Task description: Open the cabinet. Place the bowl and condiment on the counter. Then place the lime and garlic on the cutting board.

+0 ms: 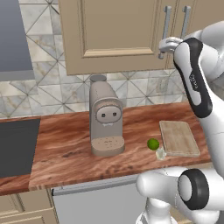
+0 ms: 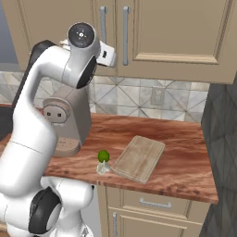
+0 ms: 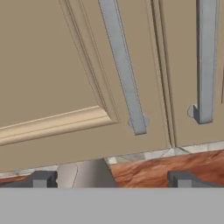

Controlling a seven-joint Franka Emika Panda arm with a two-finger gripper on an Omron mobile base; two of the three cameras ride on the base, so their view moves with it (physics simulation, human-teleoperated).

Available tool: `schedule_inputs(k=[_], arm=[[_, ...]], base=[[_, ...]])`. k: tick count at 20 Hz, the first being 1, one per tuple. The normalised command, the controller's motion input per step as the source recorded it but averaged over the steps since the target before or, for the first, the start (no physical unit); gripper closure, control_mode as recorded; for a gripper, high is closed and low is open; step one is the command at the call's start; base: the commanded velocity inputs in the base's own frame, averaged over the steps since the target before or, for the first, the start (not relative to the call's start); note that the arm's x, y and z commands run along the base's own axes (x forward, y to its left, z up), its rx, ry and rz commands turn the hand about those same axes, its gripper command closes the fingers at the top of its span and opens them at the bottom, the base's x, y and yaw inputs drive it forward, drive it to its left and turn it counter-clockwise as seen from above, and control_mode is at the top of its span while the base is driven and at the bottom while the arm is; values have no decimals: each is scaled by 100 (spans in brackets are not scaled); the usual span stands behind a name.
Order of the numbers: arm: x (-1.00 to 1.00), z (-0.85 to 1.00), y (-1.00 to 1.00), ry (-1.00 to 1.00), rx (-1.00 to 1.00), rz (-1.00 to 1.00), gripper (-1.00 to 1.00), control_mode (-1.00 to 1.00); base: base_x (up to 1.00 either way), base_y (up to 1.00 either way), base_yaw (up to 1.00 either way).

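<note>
Since both doors of the cabinet [image 1: 113,35] are shut, the first job is a pull on one of its long grey bar handles, and that is where the hold should go: the left-door handle [image 3: 122,65] is a slim, rigid, smooth bar standing off the panel, likely to slip a little under hard pads, so a grip low on the bar, near its free end and far from the hinge side, should give the easiest swing. The door itself looks stiff and light enough, hinged at its outer edge, so I would expect it to travel in an arc, not straight out. The gripper [image 3: 111,180] is spread wide and holds nothing; in the hand view its two dark tips sit below the cabinet's lower edge, with the left-door handle above and between them and the right-door handle [image 3: 205,61] further right. From the left base view the hand is close in front of the handles, not yet touching. Down on the counter [image 1: 65,148] lie the lime [image 1: 152,144], the pale garlic [image 1: 160,153] just beside it, and the cutting board [image 1: 178,138] to their right.
</note>
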Motion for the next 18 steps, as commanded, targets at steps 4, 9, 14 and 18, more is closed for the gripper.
schedule_inputs(k=[4, 9, 14, 18], arm=[[17, 3, -5, 2, 0, 1, -100, -100], [21, 0, -8, 1, 0, 3, -100, -100], [20, 0, -13, 3, 0, 11, -100, -100], [34, 0, 0, 0, 0, 6, -100, -100]], base=[[0, 0, 0], [0, 0, 0], [0, 0, 0], [0, 0, 0]])
